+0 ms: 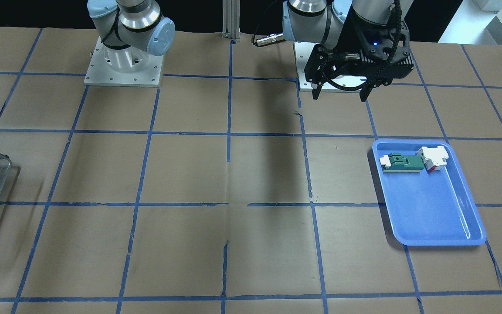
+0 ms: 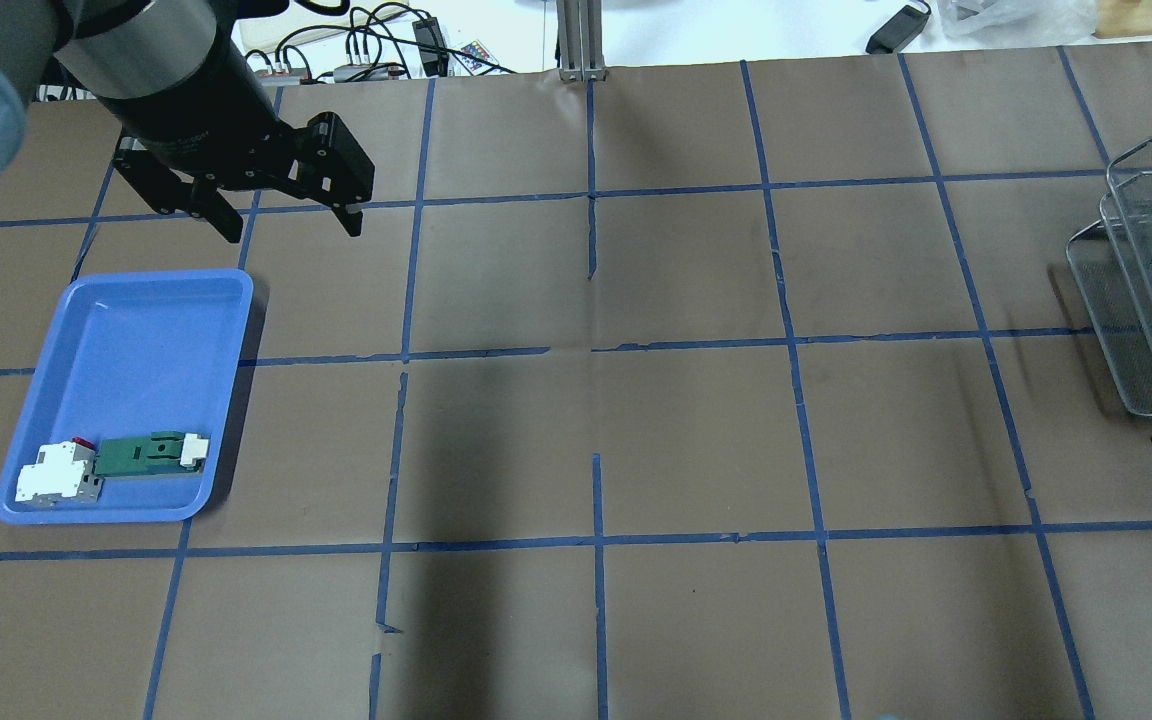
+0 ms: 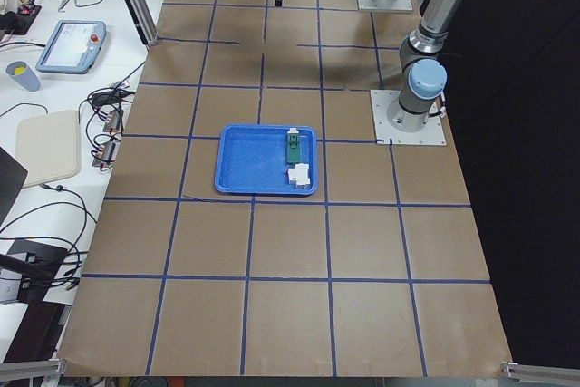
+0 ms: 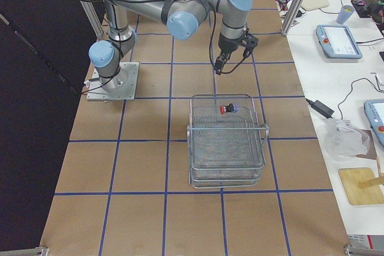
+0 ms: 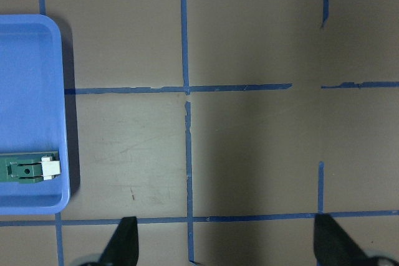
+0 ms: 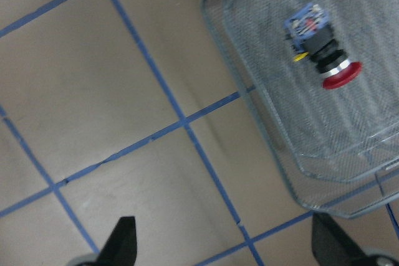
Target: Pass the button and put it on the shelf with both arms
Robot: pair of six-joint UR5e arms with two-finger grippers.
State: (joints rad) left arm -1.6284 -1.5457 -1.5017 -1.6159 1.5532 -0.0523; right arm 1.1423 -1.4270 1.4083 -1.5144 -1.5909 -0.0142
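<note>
The button [image 6: 318, 54] is seen lying sideways in the top tray of the shelf [image 4: 225, 145], its markings blurred. The left pincer [image 1: 340, 96] and right pincer [image 6: 225, 241] are held spread wide, nothing gripped.

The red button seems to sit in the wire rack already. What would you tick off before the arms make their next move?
1. Button lies in the shelf's top tray: ok.
2. Right gripper open, nothing between its jaws: ok.
3. Right gripper apart from the shelf, over the table beside it: ok.
4. Left gripper open and empty, near the blue tray: ok.
5. Green-and-white part and white-and-red block lie in the blue tray: ok.
6. Button lies steady, not snagged in the mesh: cannot tell.
</note>
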